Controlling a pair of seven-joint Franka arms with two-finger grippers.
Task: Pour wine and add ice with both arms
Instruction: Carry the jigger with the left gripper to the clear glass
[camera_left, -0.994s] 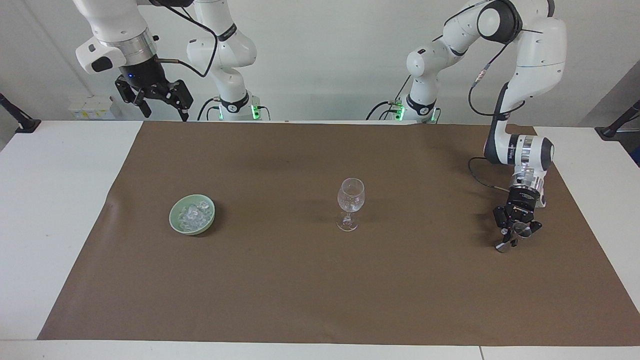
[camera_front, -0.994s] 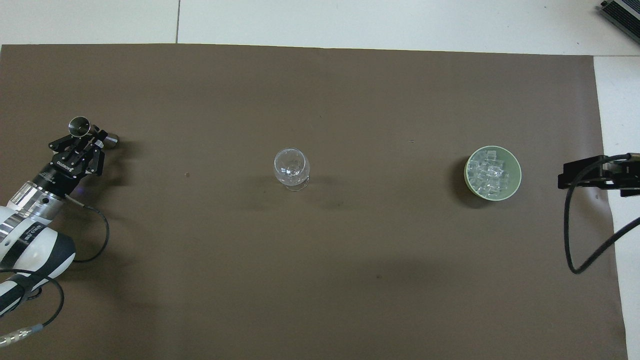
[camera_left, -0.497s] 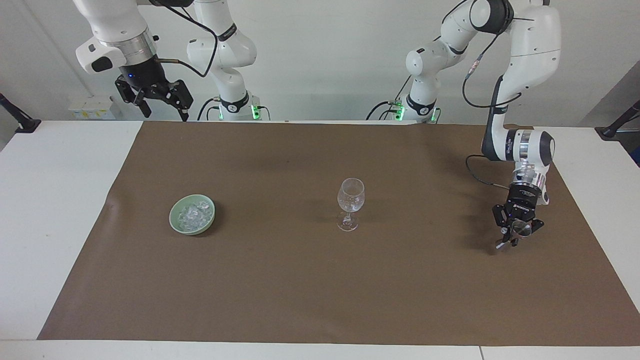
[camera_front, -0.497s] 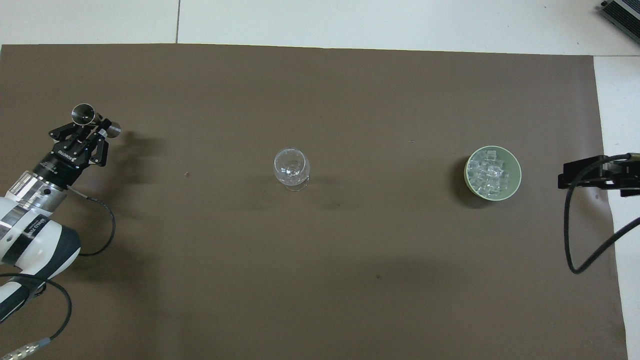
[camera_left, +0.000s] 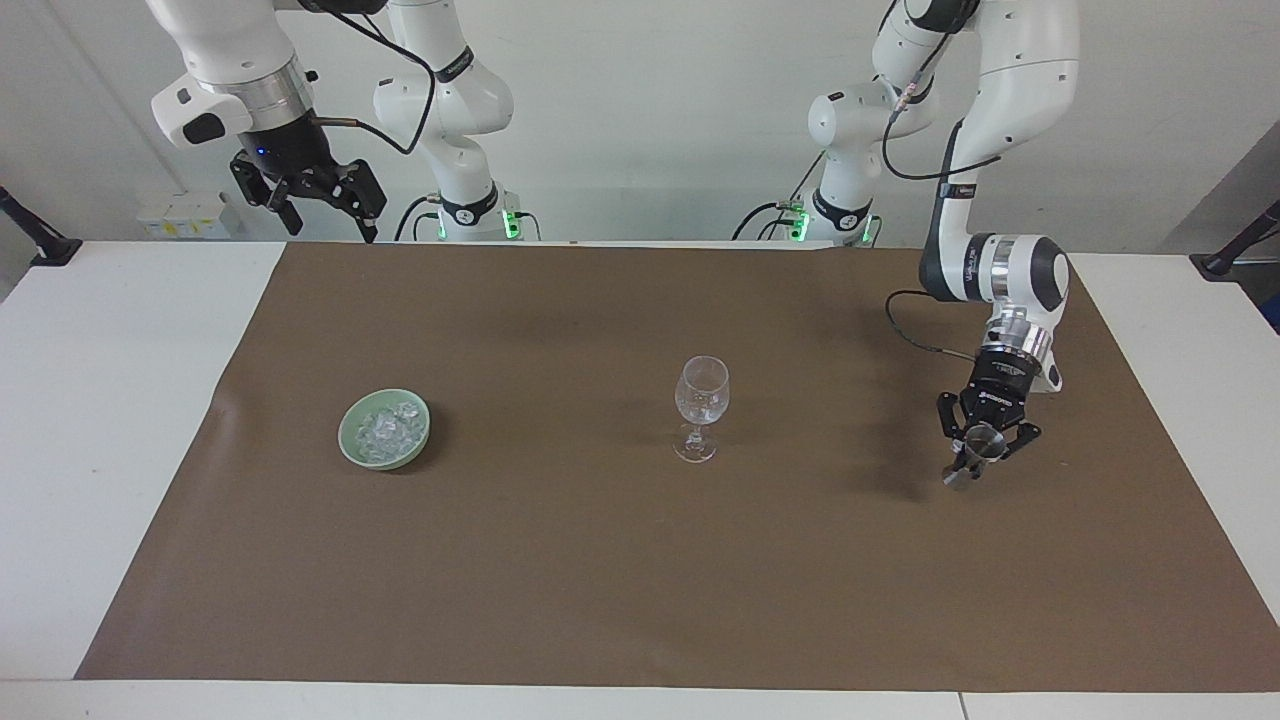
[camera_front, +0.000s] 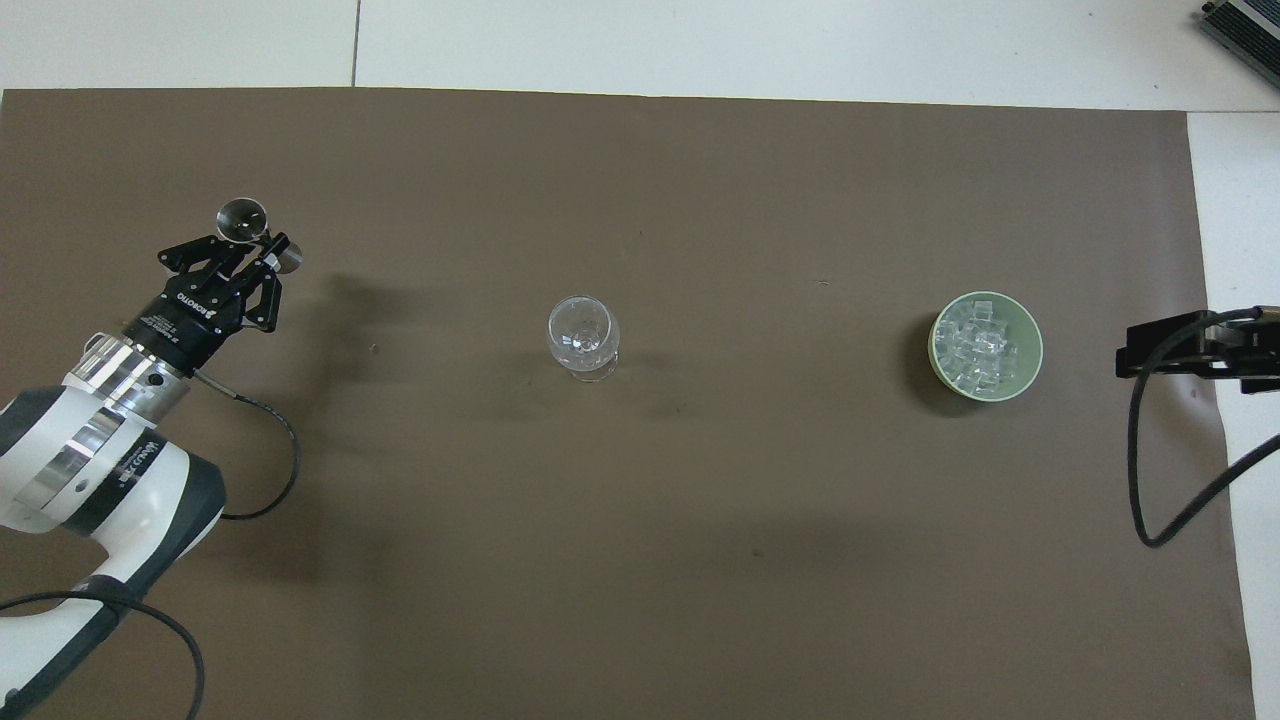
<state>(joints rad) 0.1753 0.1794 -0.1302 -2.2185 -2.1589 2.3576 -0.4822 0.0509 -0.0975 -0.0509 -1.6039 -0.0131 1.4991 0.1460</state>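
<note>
The left gripper (camera_left: 981, 447) held a small metal cup (camera_left: 975, 452) above the brown mat (camera_left: 640, 560); the right gripper (camera_left: 322, 212) waited open, raised.

The one marking that can be read is white lettering, "ROBOTIQ", on the black body of the left gripper (camera_front: 247, 262), seen in the overhead view; it runs along the body just below the finger links. There is also small white print on a dark band of the left arm (camera_front: 120, 480), toward the robots from that gripper, but its letters cannot be made out. Relative to that gripper, nothing else on the table carries writing that can be read.
</note>
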